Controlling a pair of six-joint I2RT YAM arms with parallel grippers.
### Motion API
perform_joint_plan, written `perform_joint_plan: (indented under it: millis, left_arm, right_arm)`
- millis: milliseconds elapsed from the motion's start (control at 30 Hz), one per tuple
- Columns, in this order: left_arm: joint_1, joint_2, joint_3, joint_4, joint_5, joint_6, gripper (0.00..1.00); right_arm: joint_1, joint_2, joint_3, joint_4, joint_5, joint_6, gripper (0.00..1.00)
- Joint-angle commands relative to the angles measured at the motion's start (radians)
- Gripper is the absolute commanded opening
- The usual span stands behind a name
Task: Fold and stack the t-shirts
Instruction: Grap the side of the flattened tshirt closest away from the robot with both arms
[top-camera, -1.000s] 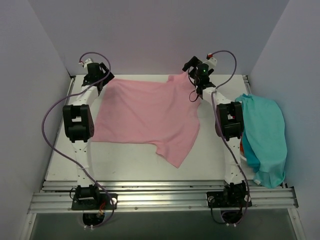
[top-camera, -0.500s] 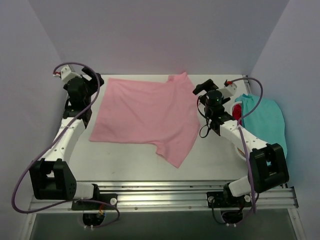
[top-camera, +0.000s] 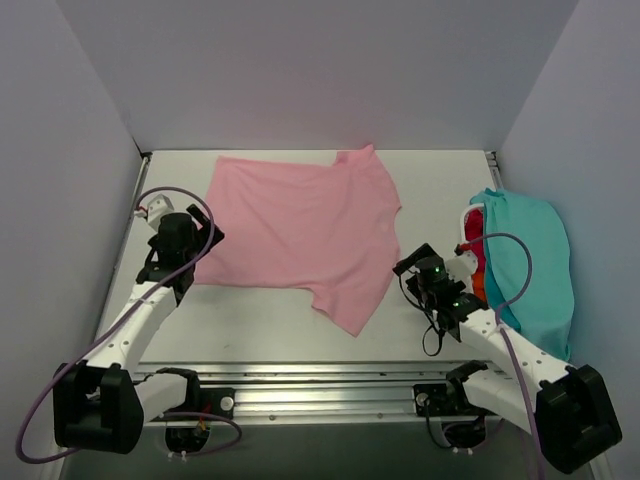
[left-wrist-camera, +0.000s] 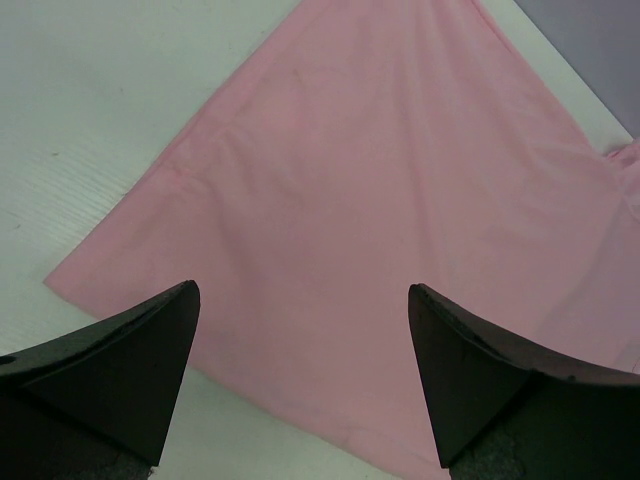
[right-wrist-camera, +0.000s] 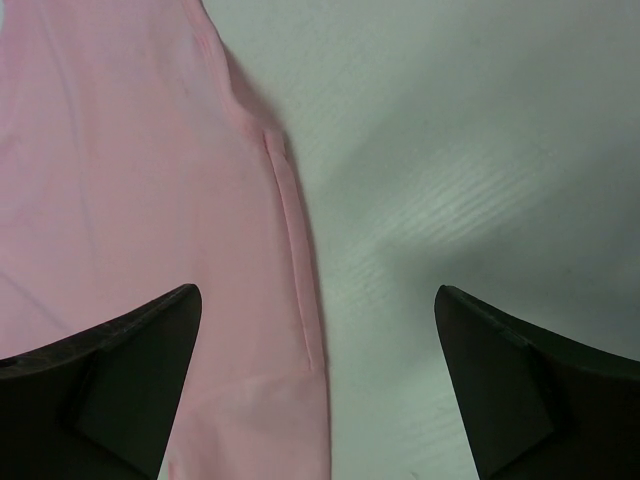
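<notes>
A light pink t-shirt (top-camera: 300, 225) lies spread flat in the middle of the white table (top-camera: 250, 320), one sleeve (top-camera: 348, 310) pointing toward me. My left gripper (top-camera: 195, 250) hovers open well above the shirt's left side. In the left wrist view the pink cloth (left-wrist-camera: 400, 180) fills the space between the left gripper's (left-wrist-camera: 303, 295) parted fingers. My right gripper (top-camera: 408, 272) stands open off the shirt's right side. In the right wrist view the right gripper (right-wrist-camera: 315, 300) straddles the shirt's hemmed edge (right-wrist-camera: 290, 220), touching nothing. A teal t-shirt (top-camera: 530, 265) lies heaped at the right.
Red cloth (top-camera: 476, 222) and a bit of orange (top-camera: 481, 292) peek out from under the teal heap by the right wall. Grey walls close in the table on three sides. A metal rail (top-camera: 320, 385) with the arm bases runs along the near edge.
Both arms have drawn back from the shirt's far corners toward the near side of the table. The pink shirt stays flat where it lay. Both grippers remain open.
</notes>
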Motion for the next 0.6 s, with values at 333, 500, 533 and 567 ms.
perform_joint_plan:
  millis: [333, 500, 533, 567]
  left_arm:
    - [0.011, 0.01, -0.069, 0.046, 0.023, -0.063, 0.94]
    - [0.009, 0.051, -0.069, 0.073, 0.03, -0.069, 0.94]
    - [0.009, 0.056, -0.071, 0.078, 0.032, -0.071, 0.94]
    - [0.009, 0.058, -0.071, 0.081, 0.032, -0.071, 0.94]
  right_arm:
    - [0.165, -0.004, -0.081, 0.035, -0.165, 0.138, 0.96]
    - [0.357, 0.059, -0.081, 0.067, -0.107, 0.244, 0.96]
    - [0.379, 0.07, -0.086, 0.078, -0.105, 0.253, 0.96]
    - [0.414, 0.073, -0.096, 0.081, -0.101, 0.265, 0.96]
